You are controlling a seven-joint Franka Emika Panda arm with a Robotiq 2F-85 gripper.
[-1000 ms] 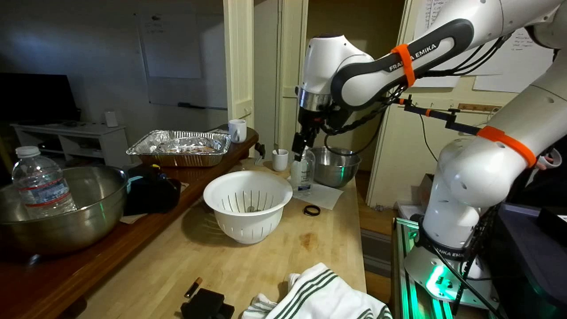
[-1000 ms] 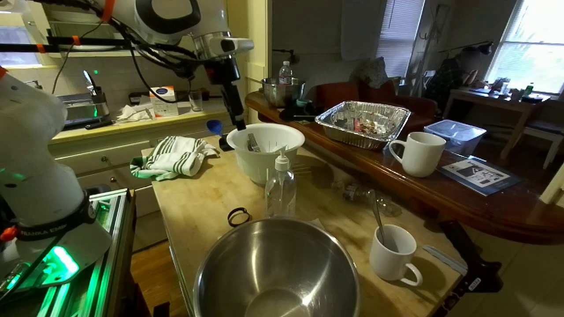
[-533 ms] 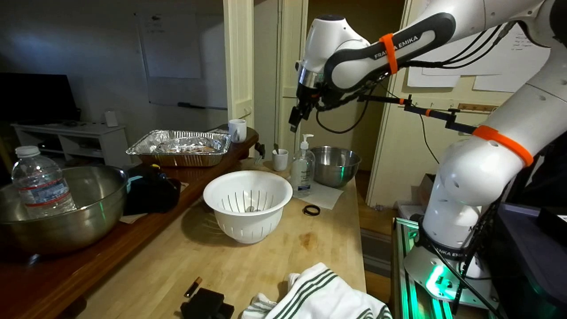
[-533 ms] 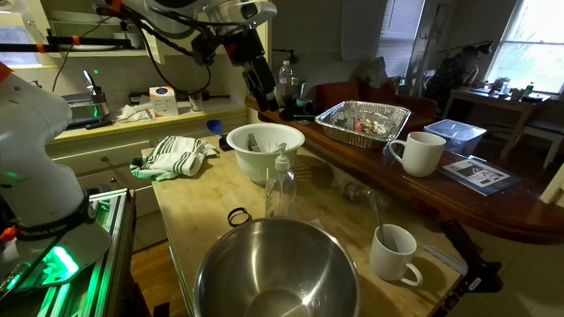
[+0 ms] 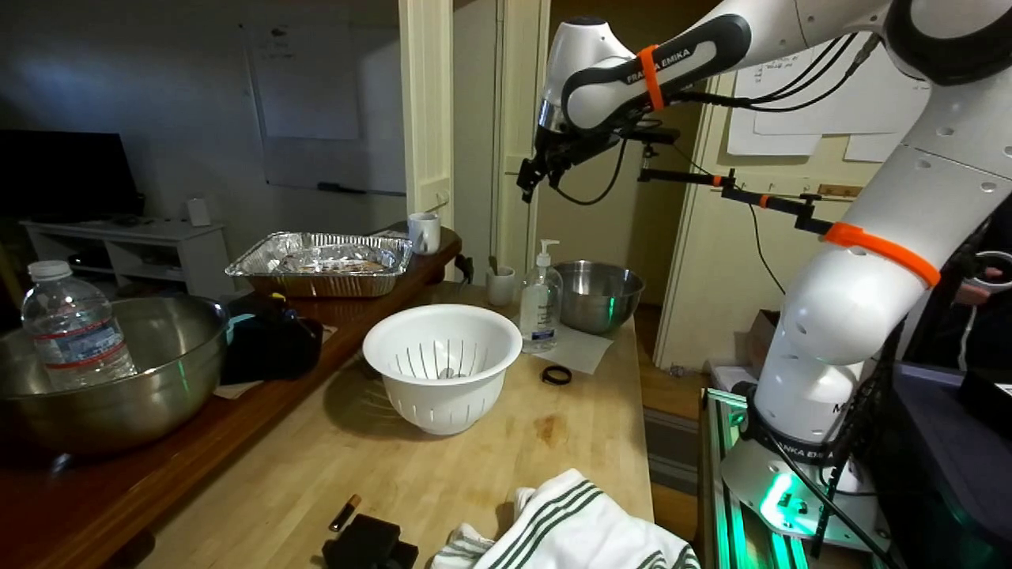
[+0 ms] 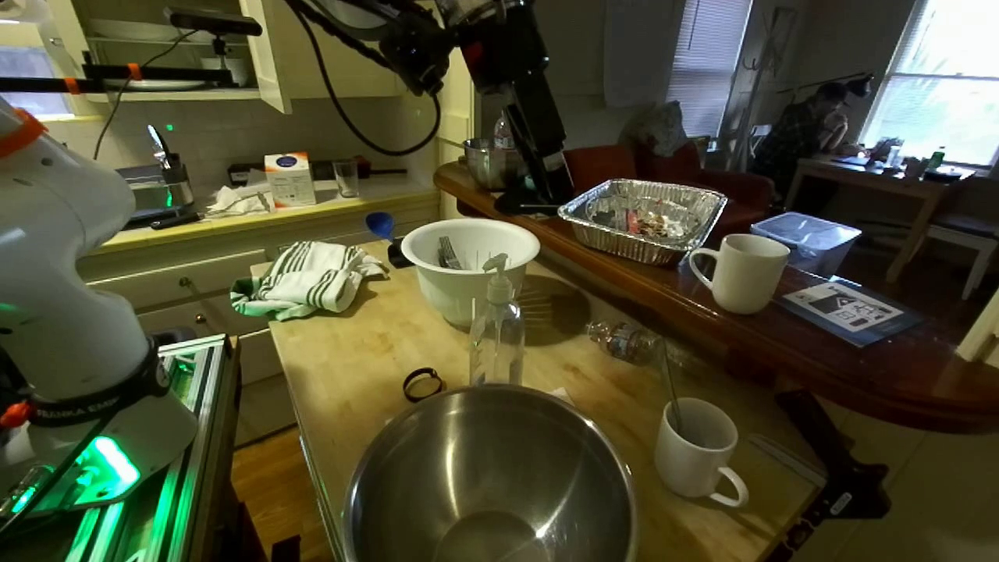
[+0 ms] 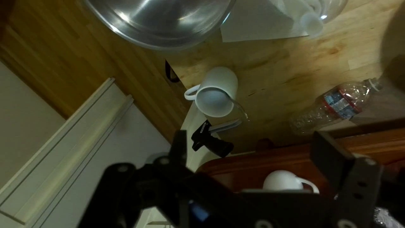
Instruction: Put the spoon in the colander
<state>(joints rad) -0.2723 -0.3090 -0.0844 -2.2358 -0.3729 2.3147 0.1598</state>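
Note:
The white colander (image 5: 444,403) stands upright on the wooden table in both exterior views. A grey fork-like utensil (image 6: 447,254) leans inside it. A slender utensil that looks like the spoon (image 6: 670,390) stands tilted in a white mug (image 6: 695,460) near the table's corner; its lower end is hidden in the mug. The wrist view shows that spoon (image 7: 240,109) poking out over the mug's rim. High above the table, my gripper (image 7: 251,134) has its fingers spread wide with nothing held; spoon and mug lie below, apart from it. The colander is out of the wrist view.
A large metal bowl (image 6: 492,507) stands beside the mug, and a pump bottle (image 6: 498,343) roughly between mug and colander. Beside the raised wooden ledge (image 6: 843,375) lie a plastic bottle (image 7: 343,103) and a black-handled tool (image 7: 212,142). A foil tray (image 6: 648,248) and another mug (image 6: 749,277) sit on the ledge.
My gripper has risen and swung from above the colander towards the foil tray and mug side, staying open. The colander, mug and spoon have not moved.

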